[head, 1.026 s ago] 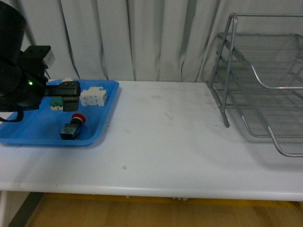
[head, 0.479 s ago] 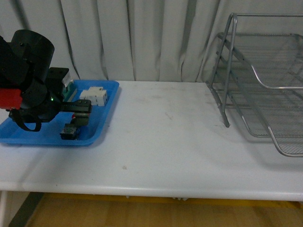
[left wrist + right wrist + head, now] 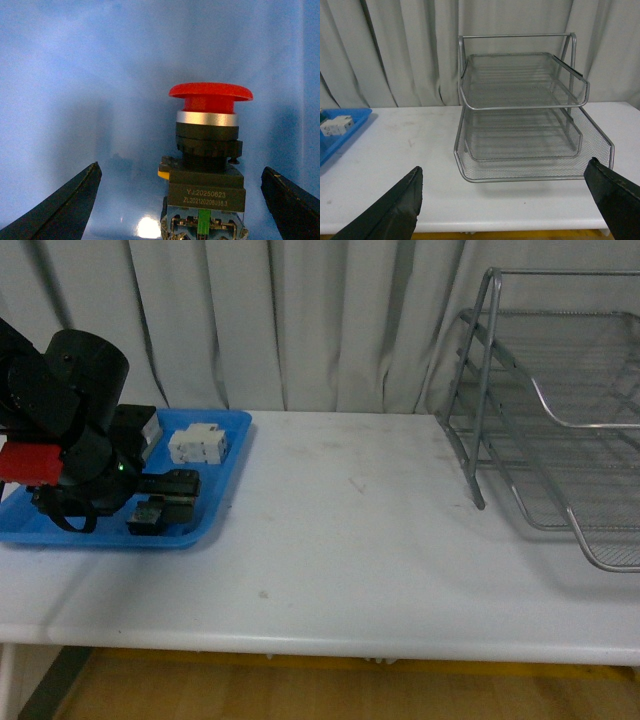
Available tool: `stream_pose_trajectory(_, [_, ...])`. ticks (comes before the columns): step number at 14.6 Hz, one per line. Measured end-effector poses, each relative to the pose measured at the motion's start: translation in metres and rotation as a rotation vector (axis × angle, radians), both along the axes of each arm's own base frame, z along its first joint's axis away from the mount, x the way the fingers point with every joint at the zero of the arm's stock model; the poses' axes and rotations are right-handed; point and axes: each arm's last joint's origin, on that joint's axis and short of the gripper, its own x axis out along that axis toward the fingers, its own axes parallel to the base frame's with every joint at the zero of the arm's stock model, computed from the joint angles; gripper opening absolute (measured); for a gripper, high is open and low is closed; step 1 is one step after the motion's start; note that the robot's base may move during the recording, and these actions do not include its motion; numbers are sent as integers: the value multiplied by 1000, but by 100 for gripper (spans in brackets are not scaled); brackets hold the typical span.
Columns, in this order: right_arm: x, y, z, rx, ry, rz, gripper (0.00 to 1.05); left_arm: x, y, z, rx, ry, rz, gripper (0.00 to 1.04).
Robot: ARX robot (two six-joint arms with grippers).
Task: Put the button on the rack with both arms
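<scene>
While the left gripper [image 3: 180,170] hangs low inside the shallow blue plastic tray [image 3: 222,485] with its black fingers [image 3: 55,210] spread wide, the small push-button switch with the red mushroom cap and black boxy body [image 3: 206,150] lies on the tray floor between them, touched by neither. It sits nearer one finger than the other. I judge that to be the main hazard: on closing, the nearer pad would meet the body first and could shove or spin the button across the smooth plastic instead of pinching it.

A grip that lands on the round cap or the silver collar looks likely to slip; the flat sides of the body seem safer. The white block [image 3: 197,445] rests near in the same tray, and a sliding button could knock against it.

The silver two-tier wire-mesh rack [image 3: 540,420] stands well apart, at the far end of the white table [image 3: 350,540]. The right gripper [image 3: 502,170] faces it, fingers parted and holding nothing. A transfer between arms would probably be needed, and a loose or crooked first grasp could drop the button there, or tip it on the mesh.
</scene>
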Motion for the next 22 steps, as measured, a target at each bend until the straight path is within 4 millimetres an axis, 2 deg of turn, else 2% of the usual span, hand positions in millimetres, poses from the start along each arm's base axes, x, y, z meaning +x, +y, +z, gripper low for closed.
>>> stream_pose_trajectory(1, [0,0,0,0,0,0,98,3,0,-1,4,-4,2,98])
stream_pose_trajectory(6, [0,0,0,0,0,0,98,10,-1,-2,2,-5,4,46])
stream_pose_trajectory(7, [0,0,0,0,0,0,98,11,-1,-2,-1,-6,6,39])
stream_pose_trajectory(9, [0,0,0,0,0,0,98,11,-1,0,-4,-23,8,37])
stream_pose_trajectory(11, [0,0,0,0,0,0,98,3,1,10,-20,-50,0,37])
stream_pose_trajectory(12, [0,0,0,0,0,0,98,-4,2,24,-30,-82,-4,37])
stream_pose_trajectory(13, [0,0,0,0,0,0,98,-11,3,46,-45,-148,-12,37])
stream_pose_trajectory(15, [0,0,0,0,0,0,98,-39,3,99,-68,-306,-36,37])
stream_pose_trajectory(16, [0,0,0,0,0,0,98,-89,-4,134,-93,-398,-98,37])
stream_pose_trajectory(18, [0,0,0,0,0,0,98,-161,-6,131,-142,-398,-175,37])
stream_pose_trajectory(19, [0,0,0,0,0,0,98,-181,-2,134,-140,-420,-169,37])
stream_pose_trajectory(20, [0,0,0,0,0,0,98,-193,1,135,-139,-433,-162,37])
stream_pose_trajectory(22, [0,0,0,0,0,0,98,-213,8,124,-137,-416,-142,37])
